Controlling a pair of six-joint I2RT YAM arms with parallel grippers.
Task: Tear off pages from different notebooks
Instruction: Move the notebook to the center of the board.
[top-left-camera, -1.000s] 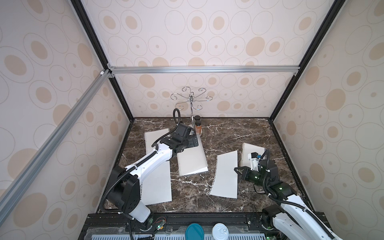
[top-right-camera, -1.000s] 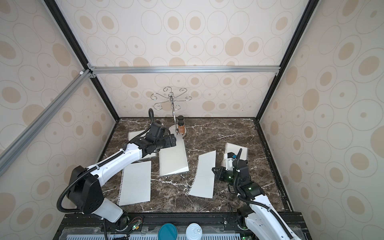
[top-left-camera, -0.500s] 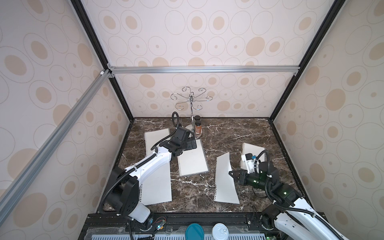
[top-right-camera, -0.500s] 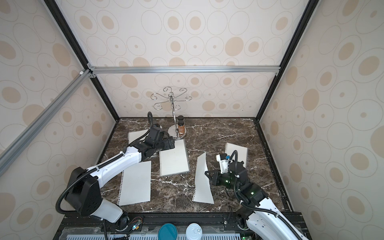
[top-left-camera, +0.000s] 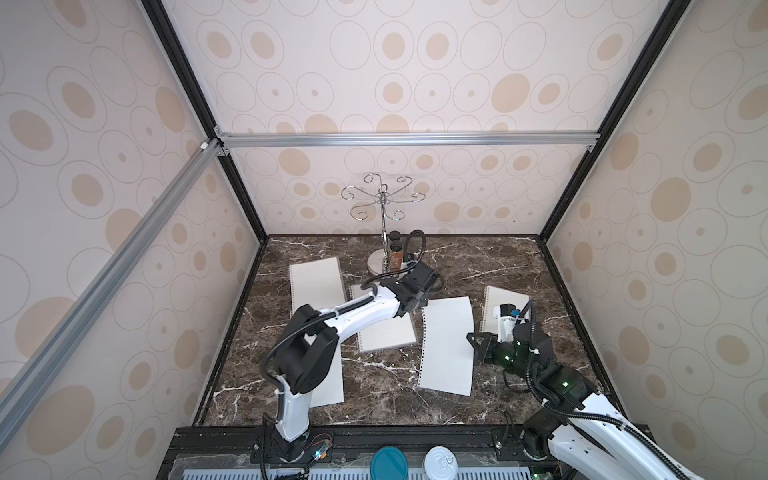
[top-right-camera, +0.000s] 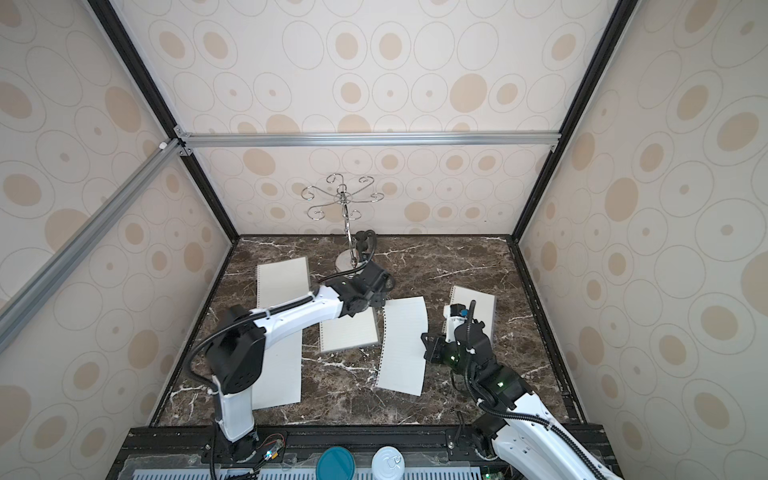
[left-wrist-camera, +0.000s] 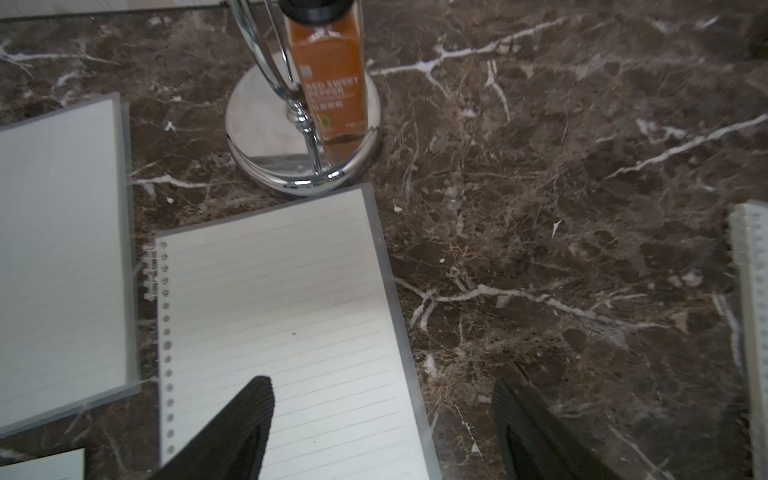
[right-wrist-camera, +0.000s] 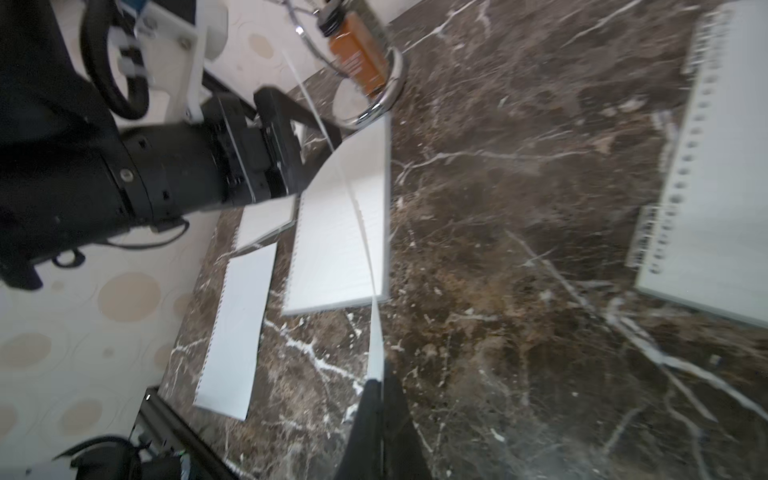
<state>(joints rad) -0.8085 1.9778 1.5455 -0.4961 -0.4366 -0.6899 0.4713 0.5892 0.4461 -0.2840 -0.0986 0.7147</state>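
Right wrist view: pinching thin white lined sheet (right-wrist-camera: 376, 353) with black right gripper (right-wrist-camera: 376, 384); hovering spread left gripper (left-wrist-camera: 382, 390) over white wire-bound notebook (left-wrist-camera: 282, 311).

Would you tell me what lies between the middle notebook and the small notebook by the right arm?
A loose page, pinched by the right gripper, is between the middle notebook and small notebook; both top views show it.
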